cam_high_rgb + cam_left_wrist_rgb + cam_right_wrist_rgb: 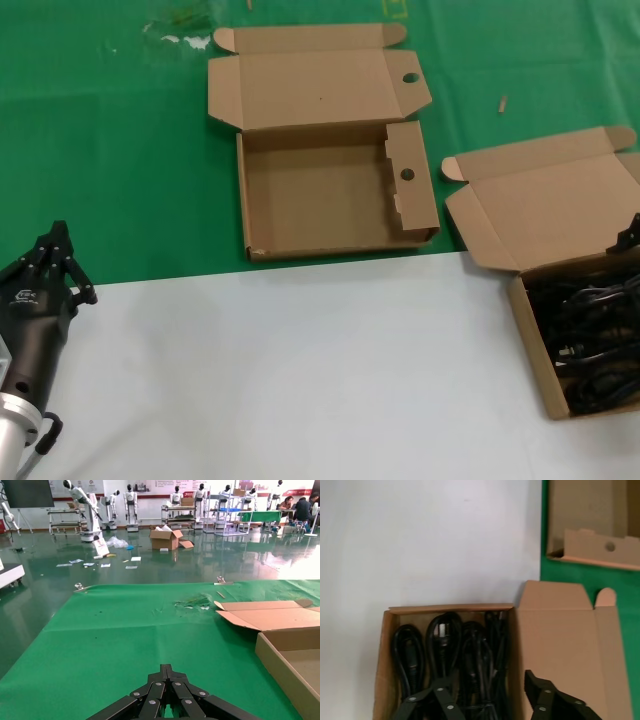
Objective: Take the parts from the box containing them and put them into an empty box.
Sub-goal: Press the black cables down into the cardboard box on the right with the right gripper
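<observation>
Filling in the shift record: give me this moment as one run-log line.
left hand: shut, parked at table edge | right hand: open over power cables in plain box | holed box: empty

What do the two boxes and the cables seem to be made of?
Both the box with holes and the plain box look like matte brown cardboard, with creased fold flaps. The cables look rubber- or plastic-sheathed: black, slightly glossy, bent into loops.
</observation>
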{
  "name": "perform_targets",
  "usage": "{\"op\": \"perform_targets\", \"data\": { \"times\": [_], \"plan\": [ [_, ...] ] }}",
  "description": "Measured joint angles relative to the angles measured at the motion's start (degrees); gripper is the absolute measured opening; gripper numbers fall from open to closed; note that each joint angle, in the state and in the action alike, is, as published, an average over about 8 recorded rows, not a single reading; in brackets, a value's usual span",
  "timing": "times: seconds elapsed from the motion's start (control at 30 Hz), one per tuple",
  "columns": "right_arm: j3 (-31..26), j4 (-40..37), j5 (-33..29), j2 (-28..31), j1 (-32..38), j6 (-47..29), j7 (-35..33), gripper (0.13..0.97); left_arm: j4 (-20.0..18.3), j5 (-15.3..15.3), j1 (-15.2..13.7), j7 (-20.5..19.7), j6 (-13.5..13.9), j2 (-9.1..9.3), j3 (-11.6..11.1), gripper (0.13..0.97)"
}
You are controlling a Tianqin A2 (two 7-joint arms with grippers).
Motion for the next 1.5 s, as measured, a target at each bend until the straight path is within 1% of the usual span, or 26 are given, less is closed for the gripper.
{"op": "perform_targets", "data": {
  "times": [0.23,0.27,0.53,0.97,1.23,1.27,1.5],
  "plan": [
    [0.65,-1.82,0.48,0.35,-3.26,2.54,-1.52,0.537,0.00,0.00,0.00,0.00,0.00,0.00,0.00,0.140],
    [0.72,-2.24,0.55,0.29,-3.65,2.97,-1.84,0.537,0.00,0.00,0.00,0.00,0.00,0.00,0.00,0.140],
    [0.93,-6.60,0.87,-1.00,-5.47,6.29,-4.70,0.742,0.00,0.00,0.00,0.00,0.00,0.00,0.00,0.140],
    [0.10,-12.65,0.45,-3.12,-4.93,8.19,-7.66,0.721,0.00,0.00,0.00,0.00,0.00,0.00,0.00,0.140],
    [-0.54,-14.48,0.15,-4.40,-4.08,8.57,-8.47,0.625,0.00,0.00,0.00,0.00,0.00,0.00,0.00,0.140],
    [-0.62,-14.73,0.12,-4.56,-4.01,8.66,-8.61,0.625,0.00,0.00,0.00,0.00,0.00,0.00,0.00,0.140],
    [-1.13,-16.61,0.00,-5.60,-3.66,9.34,-9.51,0.483,0.00,0.00,0.00,0.00,0.00,0.00,0.00,0.140]
  ]
}}
